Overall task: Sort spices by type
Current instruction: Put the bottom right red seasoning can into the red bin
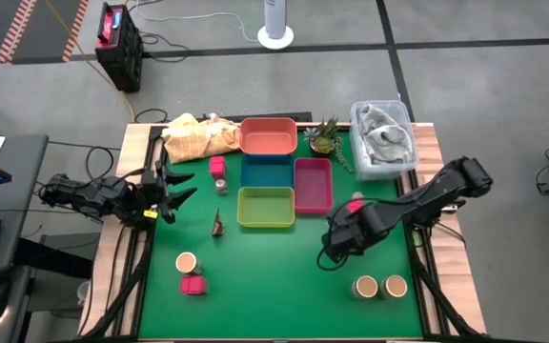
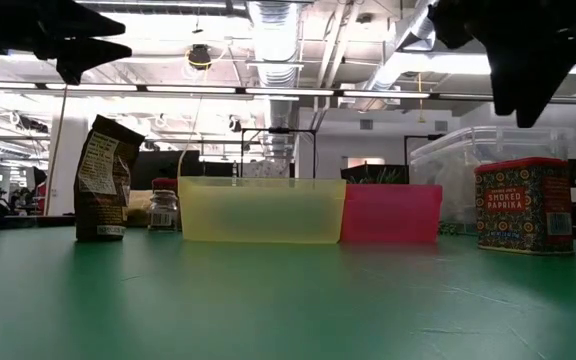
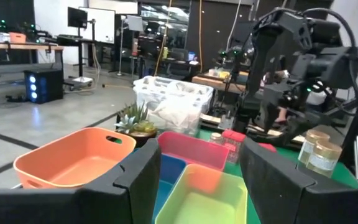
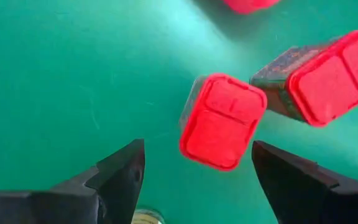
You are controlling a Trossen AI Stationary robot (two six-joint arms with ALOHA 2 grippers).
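Above the green desk (image 1: 274, 276), right end effector (image 4: 194, 168) with fingers apart over a red-lidded square spice tin (image 4: 221, 121), left end effector (image 1: 181, 191) spread open at the left edge.

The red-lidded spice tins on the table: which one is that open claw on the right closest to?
The red tin straight below the open right gripper, standing upright between its fingers' line; a second tin lies tilted beside it, farther off.

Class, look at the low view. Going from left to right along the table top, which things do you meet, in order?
Brown spice bag → small glass jar → yellow tray → pink tray → smoked paprika tin.
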